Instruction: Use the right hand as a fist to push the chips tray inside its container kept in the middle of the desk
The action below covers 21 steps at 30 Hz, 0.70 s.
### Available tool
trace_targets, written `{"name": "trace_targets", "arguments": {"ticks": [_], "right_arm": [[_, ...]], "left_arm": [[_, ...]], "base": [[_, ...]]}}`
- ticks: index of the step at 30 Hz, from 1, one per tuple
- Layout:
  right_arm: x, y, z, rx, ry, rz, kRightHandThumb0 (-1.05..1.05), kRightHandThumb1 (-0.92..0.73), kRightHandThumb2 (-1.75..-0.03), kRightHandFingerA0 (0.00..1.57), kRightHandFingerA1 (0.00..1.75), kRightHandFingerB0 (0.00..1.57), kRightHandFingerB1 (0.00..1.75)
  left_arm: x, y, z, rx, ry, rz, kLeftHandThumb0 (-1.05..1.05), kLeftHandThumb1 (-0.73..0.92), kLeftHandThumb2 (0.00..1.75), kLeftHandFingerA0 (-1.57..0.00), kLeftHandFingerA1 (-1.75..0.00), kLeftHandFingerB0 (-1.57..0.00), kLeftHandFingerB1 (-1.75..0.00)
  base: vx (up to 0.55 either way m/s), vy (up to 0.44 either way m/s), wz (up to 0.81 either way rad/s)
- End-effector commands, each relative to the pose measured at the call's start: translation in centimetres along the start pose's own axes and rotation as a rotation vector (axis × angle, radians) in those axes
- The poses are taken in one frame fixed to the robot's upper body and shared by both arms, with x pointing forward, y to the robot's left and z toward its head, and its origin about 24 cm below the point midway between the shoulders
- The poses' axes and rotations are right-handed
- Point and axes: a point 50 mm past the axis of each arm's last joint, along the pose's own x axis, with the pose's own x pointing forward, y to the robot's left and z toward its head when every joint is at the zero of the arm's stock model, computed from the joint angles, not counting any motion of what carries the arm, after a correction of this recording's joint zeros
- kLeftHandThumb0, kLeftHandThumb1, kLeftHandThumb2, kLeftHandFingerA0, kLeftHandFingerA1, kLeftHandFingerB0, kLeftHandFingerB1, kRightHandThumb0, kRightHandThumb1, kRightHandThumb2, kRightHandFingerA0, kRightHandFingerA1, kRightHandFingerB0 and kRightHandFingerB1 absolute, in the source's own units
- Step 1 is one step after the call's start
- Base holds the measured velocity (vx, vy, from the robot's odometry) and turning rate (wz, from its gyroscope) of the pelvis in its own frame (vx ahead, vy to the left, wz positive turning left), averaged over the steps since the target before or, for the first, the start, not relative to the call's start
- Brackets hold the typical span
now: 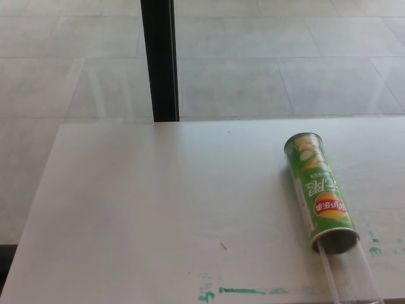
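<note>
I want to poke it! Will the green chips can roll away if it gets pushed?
Probably, if pushed from the side: the green chips can lies on its round side on the smooth desk. Pushed along its length, it would more likely slide. The clear tray sticking out looks thin and bendy.
</note>
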Motion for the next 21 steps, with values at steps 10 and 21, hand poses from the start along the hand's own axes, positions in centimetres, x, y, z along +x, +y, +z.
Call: {"name": "trace_targets", "arguments": {"ticks": [10,21], "right_arm": [[1.6,0.7,-2.5,-0.345,0.382,-0.041,-0.58,-0.59,-0.99,0.75,0.89,0.38,0.56],[3.0,0.1,-3.4,-0.406,0.455,-0.078,-0.58,-0.72,-0.61,0.79,1.15,0.48,0.44]], "left_arm": [[-0.1,1.0,0.6,0.043,-0.026,0.021,-0.68,0.68,1.05,-0.54,-0.69,-0.37,-0.57],[-0.1,1.0,0.8,0.017,-0.031,0.019,-0.68,0.67,1.05,-0.52,-0.69,-0.36,-0.56]], "base": [[0.00,0.000,0.00],[0.00,0.000,0.00]]}}
